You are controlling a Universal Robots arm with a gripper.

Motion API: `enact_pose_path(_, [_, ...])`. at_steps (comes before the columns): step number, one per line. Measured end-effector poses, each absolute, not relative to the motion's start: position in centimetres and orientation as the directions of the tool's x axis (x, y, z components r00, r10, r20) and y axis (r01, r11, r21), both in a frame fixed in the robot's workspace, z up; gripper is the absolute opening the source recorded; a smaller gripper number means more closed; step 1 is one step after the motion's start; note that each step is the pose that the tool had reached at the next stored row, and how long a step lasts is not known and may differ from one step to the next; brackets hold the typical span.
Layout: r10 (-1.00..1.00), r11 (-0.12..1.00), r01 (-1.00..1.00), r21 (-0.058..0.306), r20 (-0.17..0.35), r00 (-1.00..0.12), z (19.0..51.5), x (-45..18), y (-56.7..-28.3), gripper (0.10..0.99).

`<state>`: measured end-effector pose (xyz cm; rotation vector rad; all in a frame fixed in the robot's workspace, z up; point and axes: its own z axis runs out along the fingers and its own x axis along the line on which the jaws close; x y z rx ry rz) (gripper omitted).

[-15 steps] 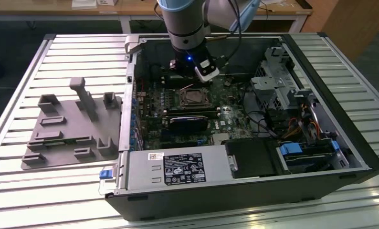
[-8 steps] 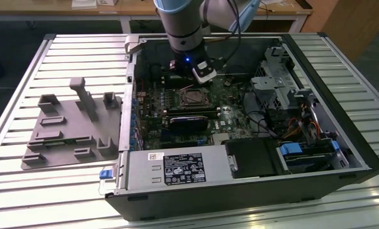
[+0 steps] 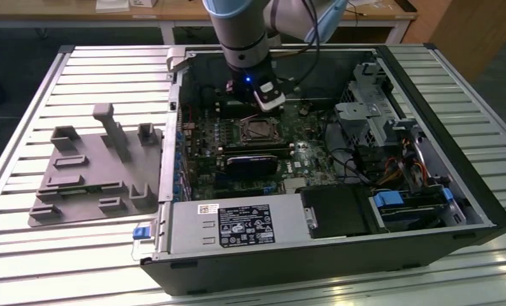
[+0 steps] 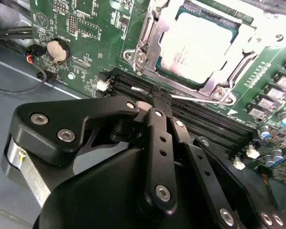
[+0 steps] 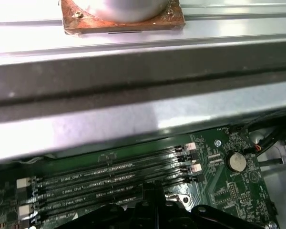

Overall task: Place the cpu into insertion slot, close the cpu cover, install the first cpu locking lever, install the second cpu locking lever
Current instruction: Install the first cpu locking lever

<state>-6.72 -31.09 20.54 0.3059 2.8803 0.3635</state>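
Note:
In the second wrist view the cpu (image 4: 200, 45) lies in the insertion slot (image 4: 148, 28), its silver-grey top showing through the cut-out of the cpu cover (image 4: 207, 85), which lies flat over it. A thin wire locking lever (image 4: 200, 100) runs along the socket's edge beside the memory slots. My gripper (image 4: 158, 97) is shut, its black fingertips together right at one end of that lever; they do not pinch it. In the exterior view the gripper (image 3: 266, 107) hangs just behind the socket (image 3: 260, 131) inside the open computer case.
Long black memory slots (image 4: 205, 119) lie between the gripper and the socket. A coin battery (image 5: 237, 162) sits on the green board. The case's metal wall (image 5: 143, 109) is close by. A black card (image 3: 255, 167), power supply (image 3: 236, 226), drive cage (image 3: 368, 108) and grey fixture (image 3: 95, 172) stand around.

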Motion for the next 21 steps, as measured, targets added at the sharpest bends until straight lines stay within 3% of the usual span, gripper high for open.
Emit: enact_pose_path(21, [0.338,0.922,0.284,0.264,-0.193,-0.921,19.55,-6.89,-30.59,0.102])
